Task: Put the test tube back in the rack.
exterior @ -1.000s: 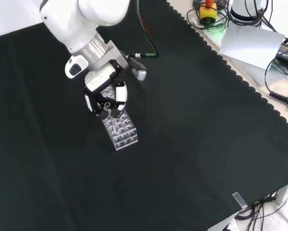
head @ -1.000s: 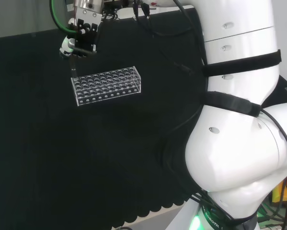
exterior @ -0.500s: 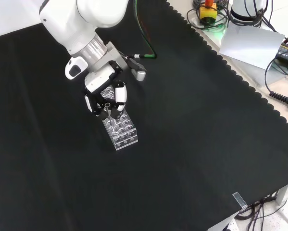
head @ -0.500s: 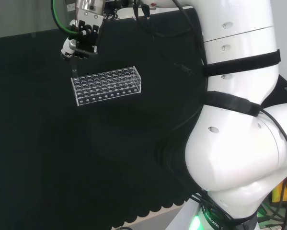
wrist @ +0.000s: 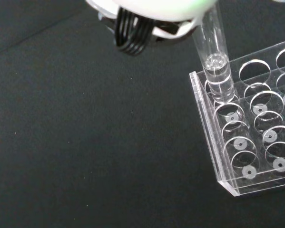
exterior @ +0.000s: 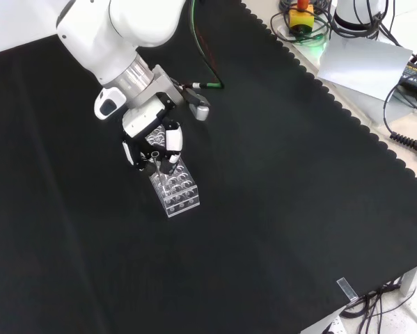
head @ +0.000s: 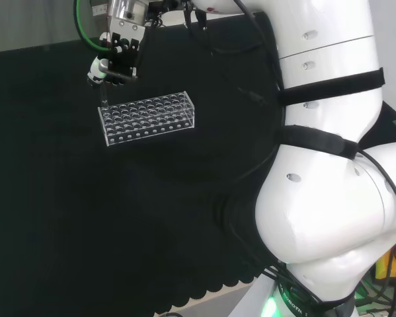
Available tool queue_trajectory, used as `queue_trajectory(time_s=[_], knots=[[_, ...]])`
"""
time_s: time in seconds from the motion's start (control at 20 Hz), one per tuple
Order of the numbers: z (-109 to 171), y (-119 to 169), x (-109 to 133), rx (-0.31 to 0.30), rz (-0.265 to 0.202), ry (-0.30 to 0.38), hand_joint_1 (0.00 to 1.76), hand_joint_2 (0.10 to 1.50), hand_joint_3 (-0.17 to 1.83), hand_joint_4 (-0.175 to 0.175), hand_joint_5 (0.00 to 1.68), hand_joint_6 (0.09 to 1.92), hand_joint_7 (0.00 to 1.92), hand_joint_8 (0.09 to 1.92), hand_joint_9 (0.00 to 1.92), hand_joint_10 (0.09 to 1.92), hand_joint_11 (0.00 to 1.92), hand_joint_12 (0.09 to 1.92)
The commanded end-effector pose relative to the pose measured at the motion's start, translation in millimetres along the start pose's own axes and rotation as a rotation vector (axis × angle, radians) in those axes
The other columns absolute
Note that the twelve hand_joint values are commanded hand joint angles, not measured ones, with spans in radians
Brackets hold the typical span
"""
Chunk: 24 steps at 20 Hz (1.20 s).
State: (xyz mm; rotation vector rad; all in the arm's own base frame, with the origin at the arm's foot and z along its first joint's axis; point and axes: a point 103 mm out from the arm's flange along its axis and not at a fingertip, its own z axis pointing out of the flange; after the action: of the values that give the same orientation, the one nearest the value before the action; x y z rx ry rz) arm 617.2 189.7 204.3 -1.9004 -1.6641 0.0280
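One clear test tube [wrist: 217,71] hangs upright from the hand [exterior: 152,145], whose fingers are curled round its upper part, and its rounded bottom sits right at the end row of holes in the clear rack [head: 147,118]. From the wrist view the tip looks to be over, or just entering, a hole near the rack's corner; I can't tell whether it has passed below the top plate. In the head view the hand hovers above the rack's left end, with the tube [head: 103,96] reaching down to the rack's edge, and in the front view the same hand comes down from the top and covers the rack's [exterior: 174,186] middle. By my reading the step in hand is the insertion itself: the tube is lined up and the lowering is not finished. What comes next, I'd say, is a straight drop with the tube kept vertical so it clears the hole's rim, then letting go once it seats. The rack rests flat on the black worktop [exterior: 278,174], and a tilted push could easily nudge it.
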Motion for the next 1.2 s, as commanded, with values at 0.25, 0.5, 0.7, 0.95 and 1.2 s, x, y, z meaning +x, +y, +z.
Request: queue_trajectory(time_s=[0.25,0.5,0.7,0.95,1.2], knots=[[7,10,-3,0.025,0.015,-0.017,1.22,0.70,0.61,-0.175,1.25,0.68,1.61,0.71,1.52,0.69,1.13,1.02],[20,23,-5,0.040,0.025,-0.028,1.22,0.70,0.61,-0.175,1.25,0.68,1.61,0.71,1.52,0.69,1.12,1.02],[26,26,-8,0.045,0.018,-0.019,1.22,0.70,0.61,-0.175,1.25,0.68,1.61,0.71,1.52,0.69,1.12,1.02],[33,24,-12,0.057,0.015,-0.020,1.22,0.70,0.61,-0.175,1.25,0.68,1.61,0.71,1.52,0.69,1.12,1.02],[45,22,-17,0.080,0.018,-0.021,1.22,0.70,0.61,-0.175,1.25,0.68,1.61,0.71,1.52,0.69,1.12,1.02]])
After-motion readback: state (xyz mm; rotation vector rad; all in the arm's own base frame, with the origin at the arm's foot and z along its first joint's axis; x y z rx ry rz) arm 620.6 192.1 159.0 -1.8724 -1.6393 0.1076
